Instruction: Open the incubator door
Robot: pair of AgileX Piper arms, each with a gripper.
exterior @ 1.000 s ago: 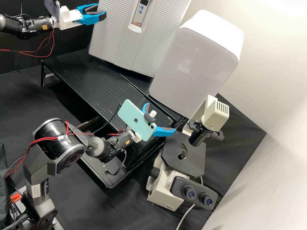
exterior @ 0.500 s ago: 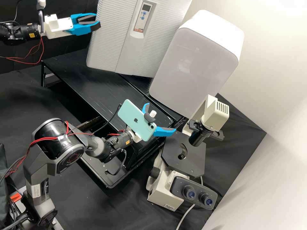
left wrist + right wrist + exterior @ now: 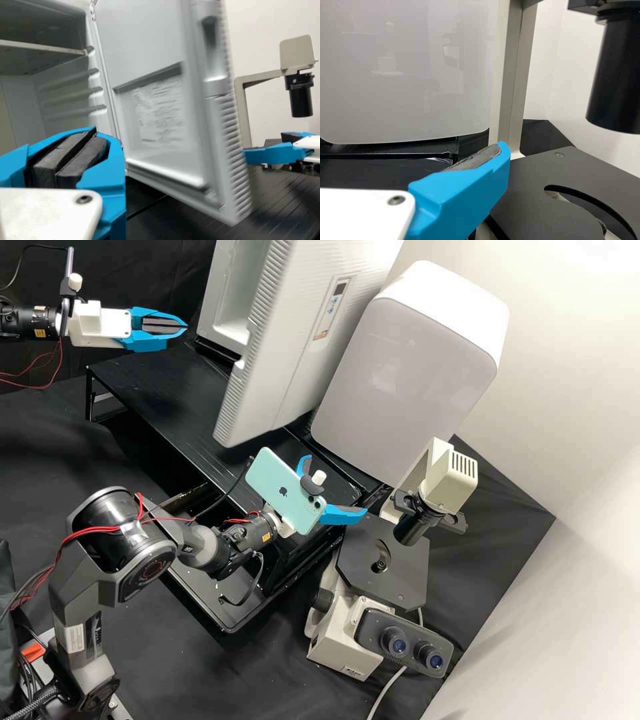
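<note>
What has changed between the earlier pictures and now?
The incubator door has swung outward and stands open. The left end effector has moved left and down in the high view. The right end effector, its phone and the microscope stayed put.

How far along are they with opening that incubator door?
The opening itself looks done: the incubator door stands ajar, showing a shelf inside. Nothing seems in hand: the left hand is shut and apart from the door, while the right hand is open and holds nothing. Perhaps all that's left is swinging the door wider, if that's wanted.
</note>
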